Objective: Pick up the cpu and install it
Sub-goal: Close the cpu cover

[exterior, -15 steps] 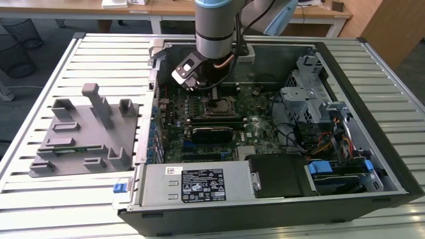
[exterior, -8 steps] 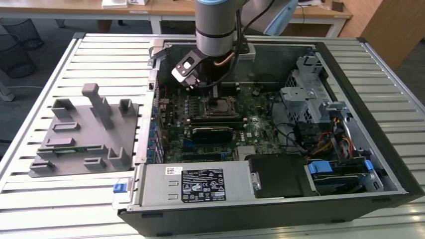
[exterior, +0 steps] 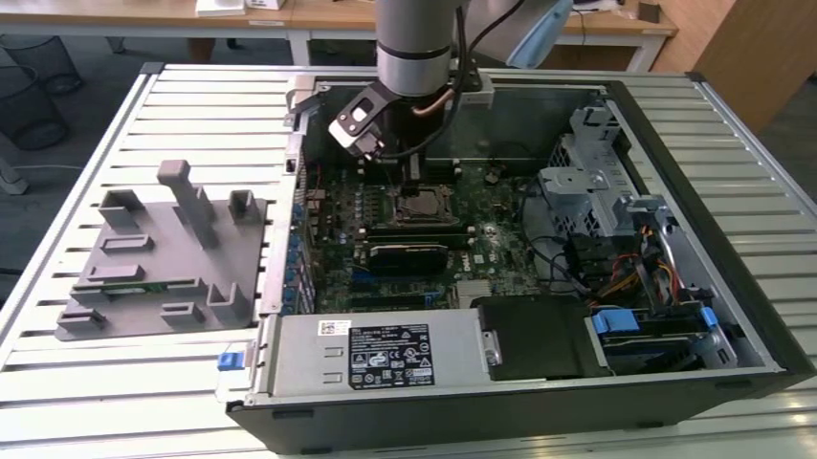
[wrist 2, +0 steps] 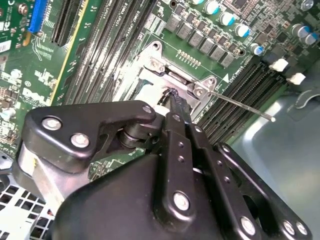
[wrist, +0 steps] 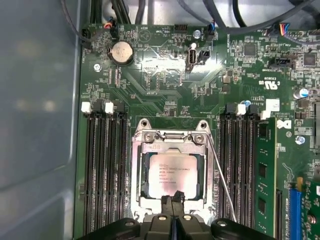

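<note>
Slatted metal table carries, at the exterior view's left, a grey moulded holder and, rightward, an open computer case whose motherboard socket holds the cpu, flat, silver-grey, pale-rimmed, the gripper at its edge, fingers pressed together, clasping nothing.

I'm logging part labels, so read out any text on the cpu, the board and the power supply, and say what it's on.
cpu: lines of print on its metal top, too small to read.
board: white markings among the parts, too small to read.
power supply: a label of symbols and fine print, too small to read.
Nothing can be quoted.
</note>
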Controlling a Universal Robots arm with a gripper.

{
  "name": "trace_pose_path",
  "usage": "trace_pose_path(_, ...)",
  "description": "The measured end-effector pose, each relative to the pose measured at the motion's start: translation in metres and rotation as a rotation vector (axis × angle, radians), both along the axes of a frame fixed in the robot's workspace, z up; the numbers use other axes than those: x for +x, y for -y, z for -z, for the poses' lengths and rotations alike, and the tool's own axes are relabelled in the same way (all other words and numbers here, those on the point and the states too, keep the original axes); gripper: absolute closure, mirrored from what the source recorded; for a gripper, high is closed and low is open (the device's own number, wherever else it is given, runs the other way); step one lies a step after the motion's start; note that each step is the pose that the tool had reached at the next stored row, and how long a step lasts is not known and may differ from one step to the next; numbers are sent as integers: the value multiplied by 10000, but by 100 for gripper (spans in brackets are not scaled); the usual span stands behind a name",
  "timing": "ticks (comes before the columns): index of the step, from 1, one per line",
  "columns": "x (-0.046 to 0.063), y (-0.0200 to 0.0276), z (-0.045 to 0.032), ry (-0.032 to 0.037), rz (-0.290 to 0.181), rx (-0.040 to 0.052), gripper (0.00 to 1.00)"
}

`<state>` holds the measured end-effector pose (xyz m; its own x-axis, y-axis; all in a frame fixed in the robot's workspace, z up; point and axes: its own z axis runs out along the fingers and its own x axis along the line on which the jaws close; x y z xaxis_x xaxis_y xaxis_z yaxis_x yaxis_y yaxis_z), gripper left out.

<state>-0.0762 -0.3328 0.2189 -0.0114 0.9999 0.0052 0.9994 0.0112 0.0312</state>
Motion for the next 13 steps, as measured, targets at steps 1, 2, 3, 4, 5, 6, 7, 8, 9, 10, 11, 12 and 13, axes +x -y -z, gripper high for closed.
trace_pose_path(1,2,3,0,0,-1,1,89)
trace_pose_path(2,7,6,0,-1,0,0,89)
trace_pose_path(3,17,7,0,-2,1,-1,89)
trace_pose_path(4,33,9,-1,-5,1,-2,89)
trace_pose_path(5,46,11,-1,-8,1,-2,89)
trace_pose_path(6,56,12,1,-8,1,-1,89)
trace_pose_path(7,64,12,2,-8,1,-1,89)
trace_pose_path(8,81,12,2,-12,2,-3,89)
trace_pose_path(9,101,12,3,-16,2,-3,89)
trace_pose_path(10,118,12,4,-19,1,-3,89)
trace_pose_path(11,140,12,5,-23,0,-2,89)
trace_pose_path(12,160,12,5,-26,-1,-3,89)
trace_pose_path(13,173,12,5,-29,-1,-2,89)
